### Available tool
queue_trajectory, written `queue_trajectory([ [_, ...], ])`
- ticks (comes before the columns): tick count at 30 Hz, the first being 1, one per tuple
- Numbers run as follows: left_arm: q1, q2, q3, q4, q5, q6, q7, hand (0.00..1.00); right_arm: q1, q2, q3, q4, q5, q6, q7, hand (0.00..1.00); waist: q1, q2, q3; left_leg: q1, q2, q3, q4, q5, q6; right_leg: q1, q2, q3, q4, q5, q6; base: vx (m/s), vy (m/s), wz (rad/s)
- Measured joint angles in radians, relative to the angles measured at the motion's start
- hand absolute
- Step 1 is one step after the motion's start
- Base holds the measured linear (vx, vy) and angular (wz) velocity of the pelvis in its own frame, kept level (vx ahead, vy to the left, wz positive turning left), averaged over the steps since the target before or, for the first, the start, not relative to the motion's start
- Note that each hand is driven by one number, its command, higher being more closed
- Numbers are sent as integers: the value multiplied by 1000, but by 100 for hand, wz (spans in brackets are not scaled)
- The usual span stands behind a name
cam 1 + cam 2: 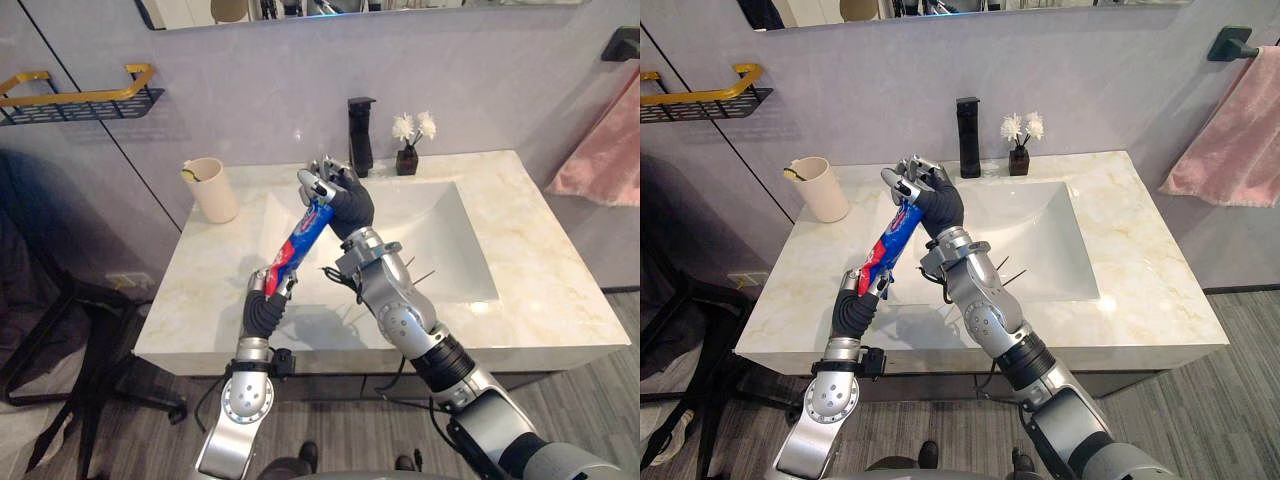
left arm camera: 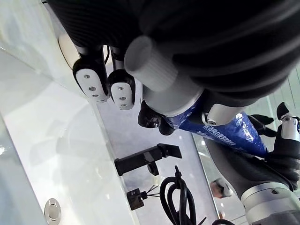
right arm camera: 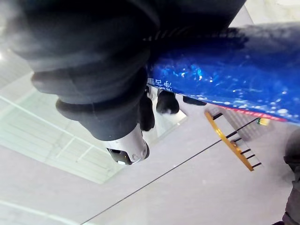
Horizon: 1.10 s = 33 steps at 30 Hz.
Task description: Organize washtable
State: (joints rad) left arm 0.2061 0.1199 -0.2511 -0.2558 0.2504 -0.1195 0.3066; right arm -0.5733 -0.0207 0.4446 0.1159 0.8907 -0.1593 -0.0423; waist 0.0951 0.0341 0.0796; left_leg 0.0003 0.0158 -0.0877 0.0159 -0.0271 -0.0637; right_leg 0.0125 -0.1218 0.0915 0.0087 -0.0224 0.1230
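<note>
A blue and red toothpaste tube (image 1: 303,238) hangs slanted above the left part of the sink basin (image 1: 440,235). My left hand (image 1: 266,300) is curled round its lower red end. My right hand (image 1: 347,203) is curled round its upper end. In the left wrist view the tube (image 2: 225,133) runs from my left hand's fingers (image 2: 93,82) to the right hand (image 2: 286,150). The right wrist view has the blue tube (image 3: 225,79) pressed against my right hand (image 3: 126,150).
A cream cup (image 1: 211,188) stands on the marble counter (image 1: 540,280) at the back left. A black faucet (image 1: 360,135) and a small vase of white flowers (image 1: 408,150) stand behind the basin. A gold rack (image 1: 80,100) hangs left, a pink towel (image 1: 610,150) right.
</note>
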Motion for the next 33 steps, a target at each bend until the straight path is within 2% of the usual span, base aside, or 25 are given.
queue_trajectory([
  [9,1,-1,24,-31,8,8,0,100,38,35,-23,-6,-3,-15,27,100,0,0,0,1,-1,-8,1,-1,2,3,0,-3,0,0,0,0,0,0],
  [10,1,-1,24,-31,8,8,0,100,39,37,-23,-6,-5,-17,27,0,0,0,0,1,-1,-8,1,-1,2,3,0,-3,0,0,0,0,0,0],
  [15,0,-12,57,-60,8,34,0,100,85,40,-30,-6,-30,-18,45,0,-1,0,0,2,-3,-20,2,-1,2,3,1,-5,1,0,0,0,0,0],
  [20,0,-12,88,-73,8,36,1,100,112,40,-30,-6,-37,-10,47,0,0,0,-1,2,-3,-22,5,-1,1,3,2,-3,0,0,0,0,0,0],
  [33,-38,-9,79,-120,6,45,2,100,146,39,1,-4,-37,13,48,0,1,-2,-2,-4,-7,-37,37,-21,1,18,2,-3,-17,4,-7,0,0,0],
])
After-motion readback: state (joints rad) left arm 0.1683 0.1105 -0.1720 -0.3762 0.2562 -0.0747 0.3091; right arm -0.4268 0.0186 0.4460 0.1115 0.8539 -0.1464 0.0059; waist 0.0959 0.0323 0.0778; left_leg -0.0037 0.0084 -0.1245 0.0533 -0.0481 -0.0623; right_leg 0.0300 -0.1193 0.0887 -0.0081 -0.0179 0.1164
